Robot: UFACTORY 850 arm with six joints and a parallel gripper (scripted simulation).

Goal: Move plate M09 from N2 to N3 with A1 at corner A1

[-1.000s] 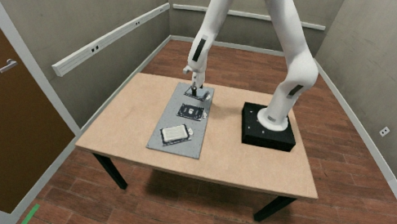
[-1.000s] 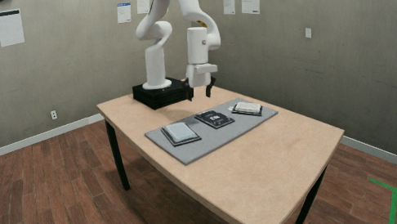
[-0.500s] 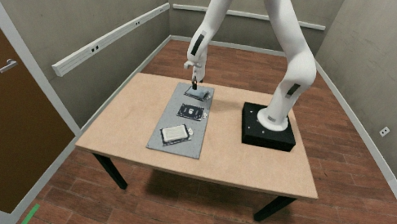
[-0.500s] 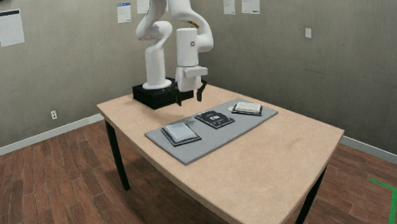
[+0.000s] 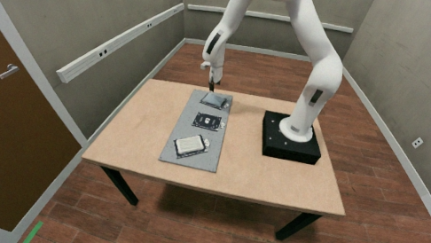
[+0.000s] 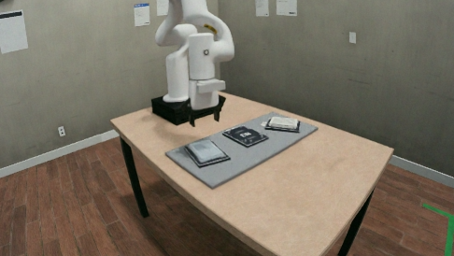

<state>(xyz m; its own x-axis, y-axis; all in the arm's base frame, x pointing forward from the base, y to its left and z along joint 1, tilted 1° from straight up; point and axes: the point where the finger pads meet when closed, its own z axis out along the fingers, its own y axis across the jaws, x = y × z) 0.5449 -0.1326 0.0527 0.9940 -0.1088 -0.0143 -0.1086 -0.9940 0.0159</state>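
A grey deck mat (image 5: 195,130) on the table carries three nests in a row. A grey plate (image 5: 215,99) sits in the nest at one end; it also shows in the exterior view (image 6: 205,151). The middle nest (image 5: 207,121) is black and holds no plate; it also shows in the exterior view (image 6: 245,135). A white plate (image 5: 191,145) sits in the nest at the other end, which the exterior view shows too (image 6: 282,123). The labels and signs are too small to read. My gripper (image 5: 214,85) hangs open and empty above the grey plate, clear of it, fingers pointing down (image 6: 204,118).
The robot's black base (image 5: 290,137) stands on the table beside the mat. Small white signs lie on the mat next to each nest. Table edges are near the mat's two short ends.
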